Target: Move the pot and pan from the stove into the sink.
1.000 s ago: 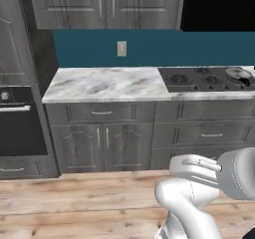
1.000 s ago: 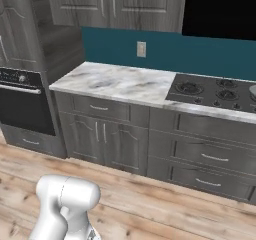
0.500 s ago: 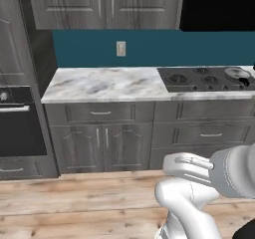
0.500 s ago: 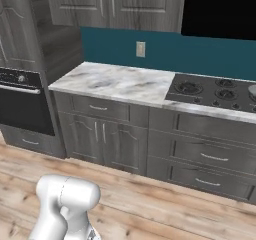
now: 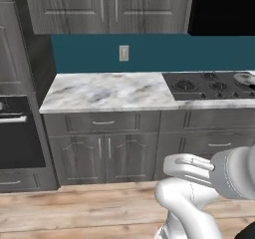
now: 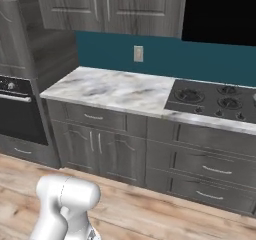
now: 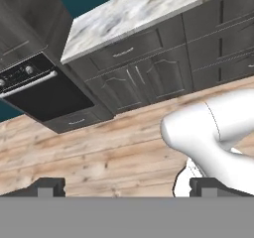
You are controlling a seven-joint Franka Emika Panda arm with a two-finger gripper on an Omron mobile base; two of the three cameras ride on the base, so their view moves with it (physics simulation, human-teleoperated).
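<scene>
The stove (image 5: 209,86) (image 6: 215,100) lies at the right end of a marble counter, some way ahead of me. A round grey vessel (image 5: 244,78) sits on its far right, cut by the frame edge; I cannot tell whether it is the pot or the pan. The sink is out of view. My gripper (image 7: 129,187) hangs low over the wooden floor in front of the cabinets, well short of the counter. Its fingertips (image 7: 49,186) stand far apart, open, with nothing between them.
A marble counter (image 5: 104,91) (image 6: 115,86) runs left of the stove, over grey drawers and cabinet doors (image 5: 104,148). A built-in black oven (image 5: 15,133) (image 6: 20,114) stands at the left. Upper cabinets hang above. Wooden floor (image 7: 89,152) lies between me and the cabinets.
The whole picture has shifted a little in both base views, so the base has moved slightly. The jaws stay wide open and hold nothing.
</scene>
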